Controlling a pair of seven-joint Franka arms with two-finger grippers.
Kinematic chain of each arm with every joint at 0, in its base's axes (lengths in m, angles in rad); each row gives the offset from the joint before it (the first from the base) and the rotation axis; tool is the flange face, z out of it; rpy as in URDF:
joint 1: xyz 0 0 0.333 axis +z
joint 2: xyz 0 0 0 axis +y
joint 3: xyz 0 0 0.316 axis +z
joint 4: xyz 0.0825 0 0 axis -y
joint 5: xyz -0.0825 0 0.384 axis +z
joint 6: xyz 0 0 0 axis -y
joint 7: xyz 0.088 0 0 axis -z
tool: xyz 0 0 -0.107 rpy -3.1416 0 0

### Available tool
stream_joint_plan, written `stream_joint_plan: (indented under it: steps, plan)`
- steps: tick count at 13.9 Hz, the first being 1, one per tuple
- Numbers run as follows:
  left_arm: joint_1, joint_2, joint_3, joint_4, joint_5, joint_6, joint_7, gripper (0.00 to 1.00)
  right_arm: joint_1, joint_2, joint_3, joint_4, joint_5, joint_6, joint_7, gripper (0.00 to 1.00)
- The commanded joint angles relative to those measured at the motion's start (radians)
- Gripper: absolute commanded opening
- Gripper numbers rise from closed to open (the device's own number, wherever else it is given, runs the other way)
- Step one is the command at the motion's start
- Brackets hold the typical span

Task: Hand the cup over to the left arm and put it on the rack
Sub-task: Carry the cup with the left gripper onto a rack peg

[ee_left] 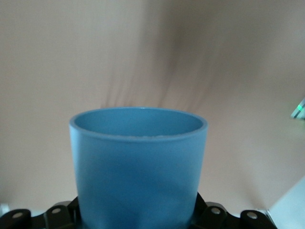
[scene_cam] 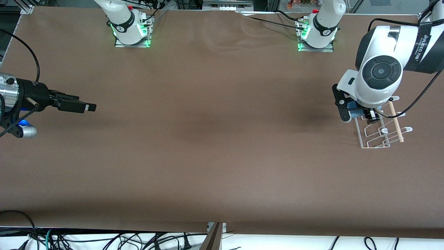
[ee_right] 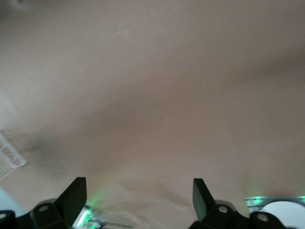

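Note:
The light-blue cup is held in my left gripper, which is shut on it. Its side fills the lower middle of the left wrist view. In the front view only a bit of the cup shows under the left arm's wrist. The cup hangs over the end of the rack that is farther from the front camera. The rack is white wire with white-tipped pegs and a wooden dowel, and it stands toward the left arm's end of the table. My right gripper is open and empty above the table at the right arm's end, and its fingers stand wide apart.
The two arm bases stand along the table edge farthest from the front camera. Cables lie below the table's near edge. A corner of the rack shows in the right wrist view.

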Motion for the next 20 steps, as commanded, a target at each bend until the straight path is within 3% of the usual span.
stream_joint_plan:
  steps: [1,5,8,10,13,15,20]
  plan:
    - [-0.004,0.050,-0.006,0.008,0.153,-0.088,-0.153,0.06,0.005,-0.116,-0.012,-0.141,-0.062,0.076,-0.111,0.99]
    - [0.022,0.128,0.007,-0.032,0.319,-0.121,-0.380,0.08,0.100,-0.337,-0.109,-0.464,-0.142,0.268,-0.231,0.99]
    - [0.045,0.188,0.007,-0.083,0.438,-0.185,-0.500,0.07,0.218,-0.404,-0.214,-0.583,-0.228,0.329,-0.288,0.98]
    - [0.047,0.185,0.007,-0.150,0.494,-0.188,-0.569,0.07,0.240,-0.444,-0.219,-0.664,-0.295,0.401,-0.294,0.98]
    - [0.045,0.168,0.004,-0.238,0.548,-0.190,-0.612,0.07,0.243,-0.463,-0.223,-0.689,-0.305,0.420,-0.358,0.99]
    - [0.047,0.142,0.005,-0.288,0.551,-0.185,-0.618,0.07,0.266,-0.474,-0.264,-0.687,-0.309,0.415,-0.447,0.98]
    - [0.057,0.110,0.004,-0.370,0.592,-0.184,-0.634,0.07,0.320,-0.451,-0.327,-0.628,-0.308,0.368,-0.460,0.98]
